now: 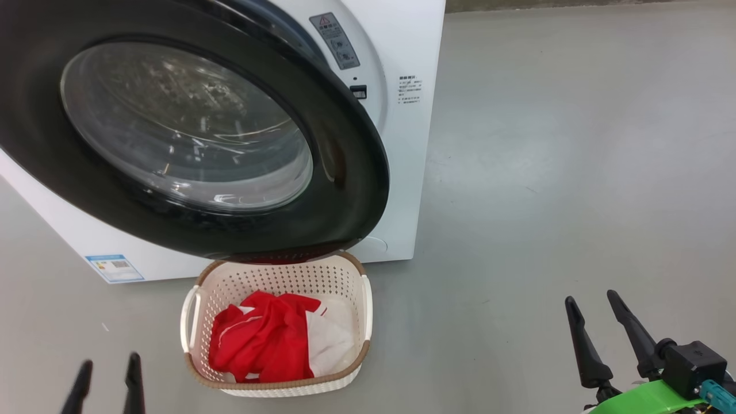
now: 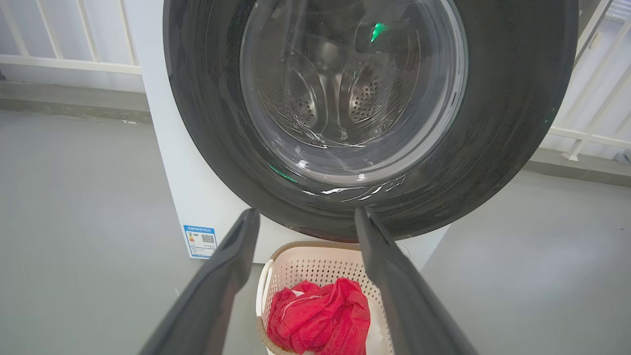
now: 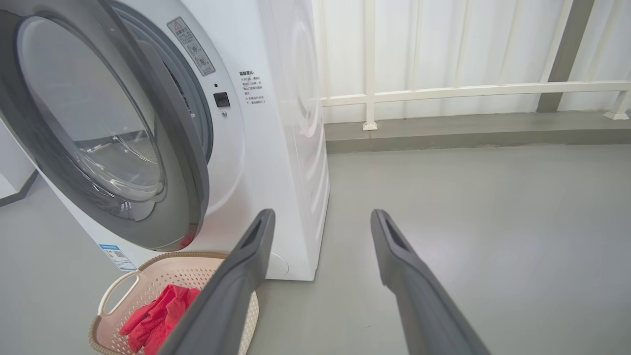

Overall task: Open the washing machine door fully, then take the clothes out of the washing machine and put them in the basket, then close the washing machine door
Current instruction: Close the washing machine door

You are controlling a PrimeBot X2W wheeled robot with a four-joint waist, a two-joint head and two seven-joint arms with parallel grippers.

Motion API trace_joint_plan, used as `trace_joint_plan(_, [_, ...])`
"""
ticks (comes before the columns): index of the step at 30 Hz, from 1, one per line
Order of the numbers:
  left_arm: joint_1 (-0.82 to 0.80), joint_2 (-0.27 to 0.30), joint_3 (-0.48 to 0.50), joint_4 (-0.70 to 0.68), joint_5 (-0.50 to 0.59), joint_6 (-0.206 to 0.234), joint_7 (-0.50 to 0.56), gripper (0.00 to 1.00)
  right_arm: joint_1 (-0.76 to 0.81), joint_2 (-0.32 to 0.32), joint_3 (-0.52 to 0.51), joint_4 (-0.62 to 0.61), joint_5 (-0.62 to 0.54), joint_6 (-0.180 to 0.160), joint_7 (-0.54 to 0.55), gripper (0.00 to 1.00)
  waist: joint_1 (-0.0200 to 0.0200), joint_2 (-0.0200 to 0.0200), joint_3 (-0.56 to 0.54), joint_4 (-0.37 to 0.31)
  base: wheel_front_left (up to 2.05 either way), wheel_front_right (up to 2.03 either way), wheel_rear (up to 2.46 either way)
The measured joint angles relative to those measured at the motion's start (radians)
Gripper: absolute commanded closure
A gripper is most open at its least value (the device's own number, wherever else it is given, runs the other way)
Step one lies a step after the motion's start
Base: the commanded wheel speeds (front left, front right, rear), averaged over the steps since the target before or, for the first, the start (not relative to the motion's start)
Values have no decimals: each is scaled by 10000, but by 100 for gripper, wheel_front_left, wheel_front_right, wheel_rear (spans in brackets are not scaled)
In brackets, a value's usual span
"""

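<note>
**Laundry station: door ajar, clothes in basket**

- Washing machine: white front-loader on the grey floor, with a blue sticker low on its front at the left and a grey warning label high beside the opening.
- Door: round, with a wide glossy black rim and a bulging clear glass centre. It stands partly open.
  - The right wrist view takes it nearly edge-on and shows the gap to the machine front, with the grey gasket and latch socket behind it.
  - The left wrist view looks straight through the glass at the perforated steel drum.
- Basket: cream perforated plastic with a brown rim and side handles. It sits on the floor just in front of the machine, its far rim under the door's lower edge.
- Clothes: a crumpled red bundle with white panels and thin white stripes, lying inside the basket. The head view shows the white part at the right.
- Left gripper: near left, fingers spread, holding nothing.
- Right gripper: near right, well apart from the basket, fingers spread, holding nothing.
- Railing: white, far behind the machine.
</note>
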Motion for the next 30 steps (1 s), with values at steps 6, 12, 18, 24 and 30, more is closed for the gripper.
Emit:
trace_joint_plan(6, [333, -86, -69, 19, 339, 0, 0, 0, 14, 27, -100, -4, 0, -2, 0, 0, 0, 0, -29, 11, 0, 0, 0])
trace_joint_plan(12, [339, -188, -56, 75, 370, 0, 0, 0, 15, 54, -123, -10, 0, -2, 0, 0, 0, 0, -5, 40, 0, 0, 0])
trace_joint_plan(18, [339, -190, -48, 59, 380, 0, 0, 0, 15, 54, -144, -19, -2, -2, 0, 0, 0, 0, -42, 78, 0, 0, 0])
trace_joint_plan(24, [336, -199, -81, 58, 380, 0, 0, 0, 15, 56, -121, -40, 0, -2, 0, 60, 0, 0, -48, 190, 0, 0, 0])
trace_joint_plan(30, [311, -242, -353, 58, 504, 0, 0, 0, -55, 113, 332, 42, 102, -2, 0, 100, 0, 0, -24, 545, 0, 0, 0])
